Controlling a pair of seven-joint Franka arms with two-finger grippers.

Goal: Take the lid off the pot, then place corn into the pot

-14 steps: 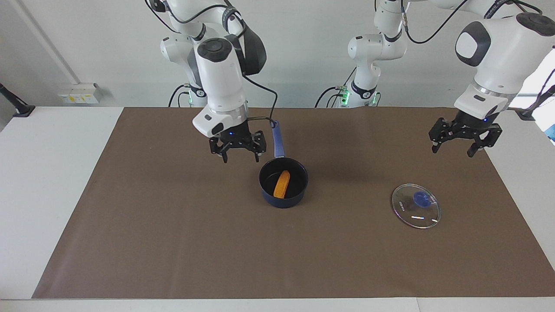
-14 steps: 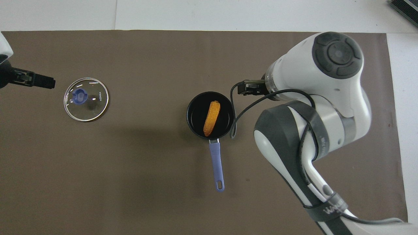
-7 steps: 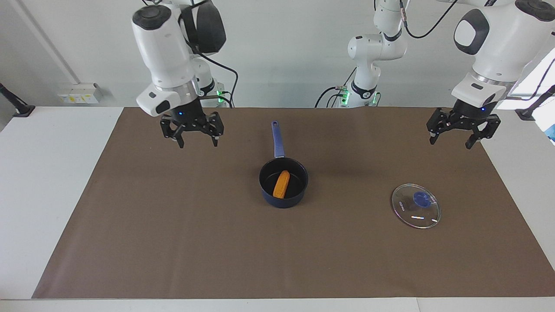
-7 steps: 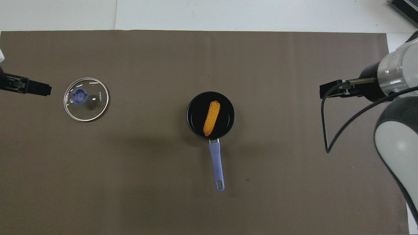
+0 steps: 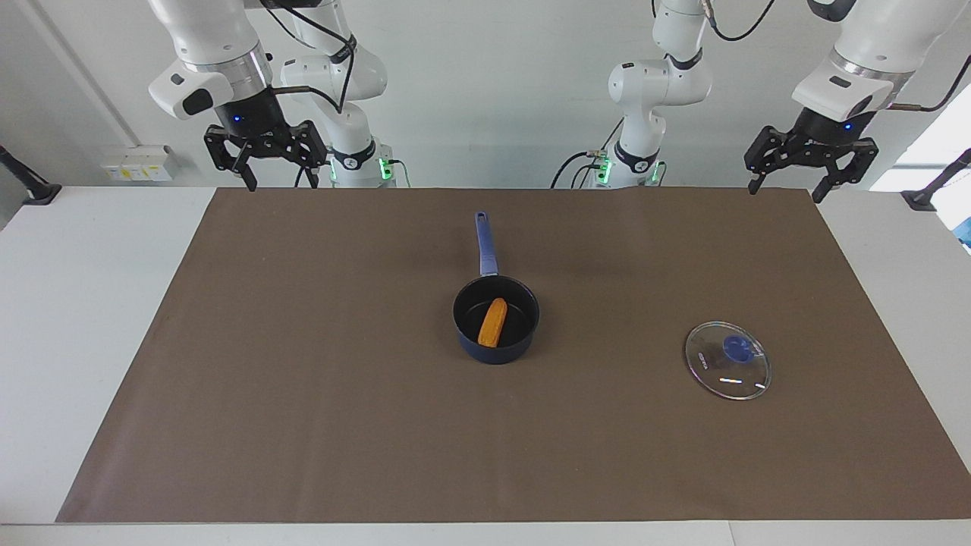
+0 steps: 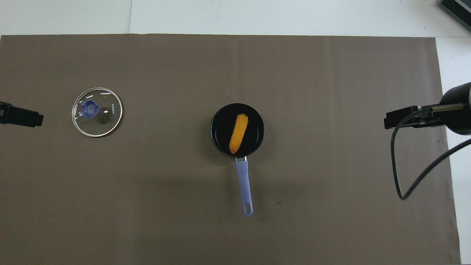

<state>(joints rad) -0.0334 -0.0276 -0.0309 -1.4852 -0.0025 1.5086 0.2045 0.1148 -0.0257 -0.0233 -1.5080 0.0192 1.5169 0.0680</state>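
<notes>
The navy pot (image 5: 497, 353) stands mid-mat, its long blue handle (image 5: 485, 243) pointing toward the robots. The yellow-orange corn (image 5: 493, 321) lies inside it, and it also shows in the overhead view (image 6: 238, 133) in the pot (image 6: 258, 129). The glass lid (image 5: 727, 360) with its blue knob lies flat on the mat toward the left arm's end, also in the overhead view (image 6: 96, 112). My right gripper (image 5: 278, 178) is open and empty, high over the mat's side edge at its own end. My left gripper (image 5: 785, 191) is open and empty, high over the mat's side edge at the left arm's end.
A brown mat (image 5: 303, 394) covers most of the white table (image 5: 76, 303). A black cable (image 6: 397, 176) hangs in a loop from the right arm. A small pale box (image 5: 140, 163) sits by the wall at the right arm's end.
My right gripper has risen from beside the pot and swung back to the mat's edge at its own end. My left gripper has risen and drawn back toward the robots. Pot, corn and lid have not moved.
</notes>
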